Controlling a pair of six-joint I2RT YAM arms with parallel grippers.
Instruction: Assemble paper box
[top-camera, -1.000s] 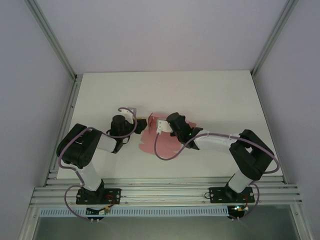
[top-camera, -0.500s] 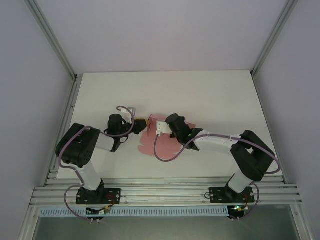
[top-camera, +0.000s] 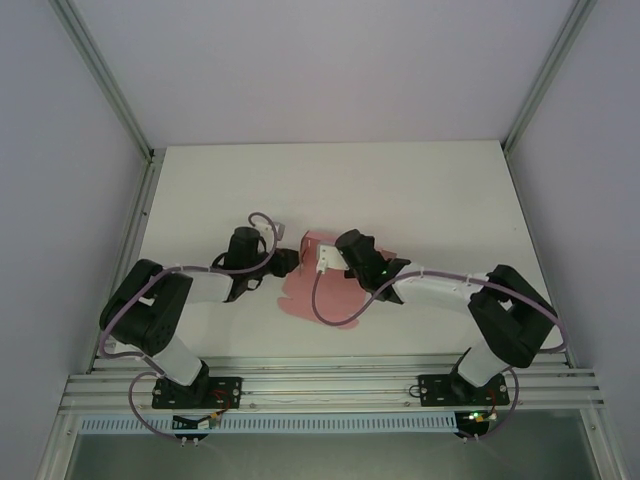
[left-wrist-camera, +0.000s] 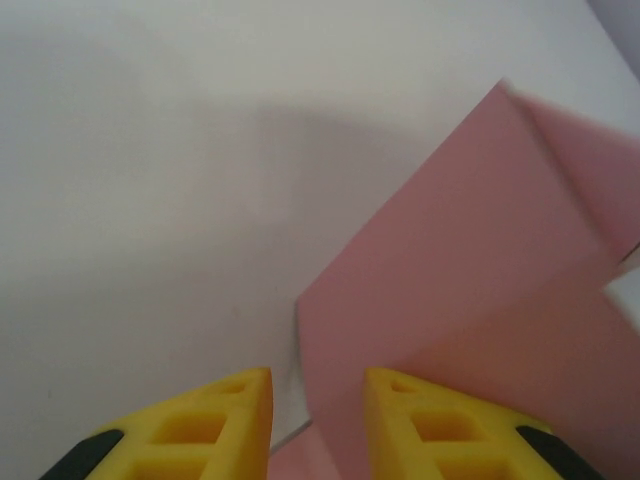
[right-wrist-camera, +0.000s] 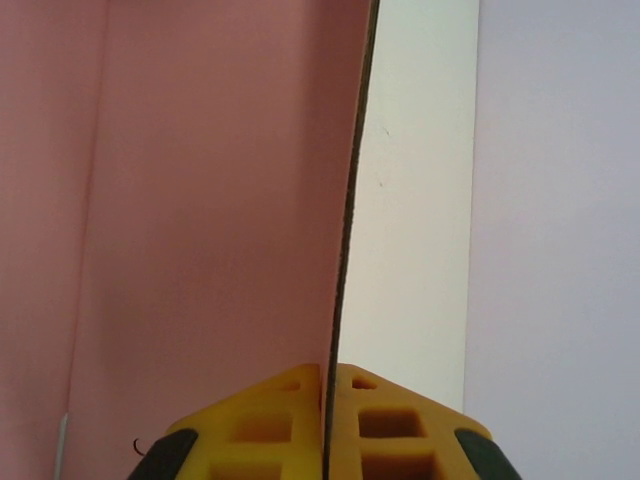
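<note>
Table (top-camera: 420, 190): white, matte and flat, taking up the middle of the top view. It gives the thin card a hard backing, so panels can be creased against it.

Paper box (top-camera: 325, 295): plain pink thin card, smooth and unprinted, just below the centre of the top view, between the two grippers. Most of it lies flat on the table and a panel along its back edge and a flap at its upper left stand up. No closed walls show, so I judge it to be a creased sheet partway to a box.

Raised panel (right-wrist-camera: 210, 200): in the right wrist view its pink face takes the left half of the frame. Its edge is a thin dark line running up the centre, with white table to the right. It is probably held upright so that a neighbouring flap can be folded against it.

Right gripper (top-camera: 322, 250): clamped on that panel's edge, the jaws pressed together with only the card between them. This grip is what holds the panel up.

Left gripper (top-camera: 290, 262): just left of the card in the top view. Its jaws stand apart with a narrow gap and hold nothing. In the left wrist view, at the bottom centre, the card's straight left edge runs down into that gap. I judge it is lined up to pinch that edge.

Fingers (left-wrist-camera: 200, 420): yellow moulded plastic with wedge-shaped tips, four-sided cut-outs and black bases.
</note>
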